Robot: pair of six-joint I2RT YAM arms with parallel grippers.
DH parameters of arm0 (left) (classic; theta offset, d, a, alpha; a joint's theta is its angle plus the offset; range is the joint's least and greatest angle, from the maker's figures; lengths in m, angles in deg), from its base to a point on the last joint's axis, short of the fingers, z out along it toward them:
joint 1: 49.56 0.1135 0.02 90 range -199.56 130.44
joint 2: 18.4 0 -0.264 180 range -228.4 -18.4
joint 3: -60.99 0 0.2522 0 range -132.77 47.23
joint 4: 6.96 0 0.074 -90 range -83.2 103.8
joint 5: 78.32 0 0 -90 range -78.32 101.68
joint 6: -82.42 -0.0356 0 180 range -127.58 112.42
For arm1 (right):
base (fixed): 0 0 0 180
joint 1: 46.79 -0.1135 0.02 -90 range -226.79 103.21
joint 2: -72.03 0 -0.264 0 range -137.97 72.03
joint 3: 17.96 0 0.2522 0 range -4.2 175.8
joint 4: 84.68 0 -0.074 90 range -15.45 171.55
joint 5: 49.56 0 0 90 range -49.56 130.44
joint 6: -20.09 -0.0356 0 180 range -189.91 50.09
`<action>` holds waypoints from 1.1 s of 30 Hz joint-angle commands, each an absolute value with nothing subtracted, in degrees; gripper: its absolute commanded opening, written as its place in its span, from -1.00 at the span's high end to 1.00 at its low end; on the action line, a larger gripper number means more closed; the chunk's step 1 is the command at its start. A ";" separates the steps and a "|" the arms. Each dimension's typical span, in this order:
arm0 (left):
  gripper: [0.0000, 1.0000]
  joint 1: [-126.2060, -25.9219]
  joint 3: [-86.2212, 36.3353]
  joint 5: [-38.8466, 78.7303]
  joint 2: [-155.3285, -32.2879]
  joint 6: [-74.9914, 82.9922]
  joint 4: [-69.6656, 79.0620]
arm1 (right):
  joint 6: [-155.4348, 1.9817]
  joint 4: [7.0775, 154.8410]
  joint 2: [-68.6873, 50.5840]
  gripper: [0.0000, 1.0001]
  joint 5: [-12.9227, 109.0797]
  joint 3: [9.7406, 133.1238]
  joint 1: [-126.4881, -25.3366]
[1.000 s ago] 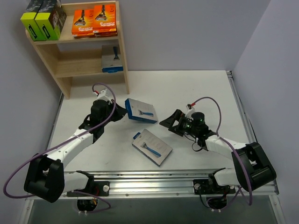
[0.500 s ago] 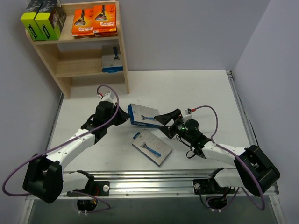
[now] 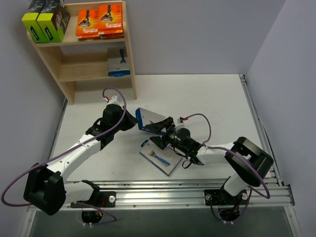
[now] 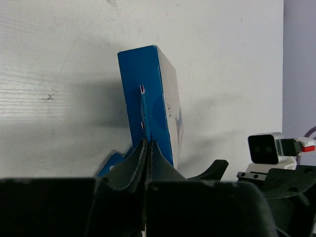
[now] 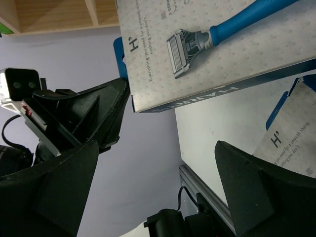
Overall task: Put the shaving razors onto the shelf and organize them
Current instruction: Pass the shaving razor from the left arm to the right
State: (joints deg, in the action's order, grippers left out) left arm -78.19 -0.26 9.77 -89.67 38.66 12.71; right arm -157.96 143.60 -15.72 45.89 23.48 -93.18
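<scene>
The left gripper (image 3: 136, 120) has its fingers clamped together on a thin edge of a grey razor card (image 3: 150, 121). It holds the card tilted above the middle of the table (image 3: 207, 98), well apart from the shelf (image 3: 129, 59) at the far left. The right gripper (image 3: 160, 129) faces the card from just to its right, fingers spread wide and gripping nothing. A second card (image 3: 160, 157) lies flat on the near side, right beneath them. To my eye that pinch looks slight. A bump from the right fingers could swing the card or knock it loose onto the one below, and an off-centre squeeze could twist it.
</scene>
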 commanded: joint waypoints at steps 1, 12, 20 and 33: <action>0.95 -78.74 -3.40 8.69 -87.49 39.53 12.60 | -160.69 149.40 -19.27 -1.00 42.46 26.12 -94.16; 0.95 -81.82 0.81 9.31 -81.78 43.22 12.78 | -164.83 151.96 -23.95 -1.00 36.05 28.14 -93.72; 0.95 -84.10 7.93 11.32 -77.03 50.15 10.94 | -166.68 153.79 -26.67 -0.99 35.25 30.34 -91.88; 0.95 -84.98 14.52 9.13 -69.03 53.85 13.92 | -165.54 158.02 -29.13 -0.31 38.06 33.15 -91.61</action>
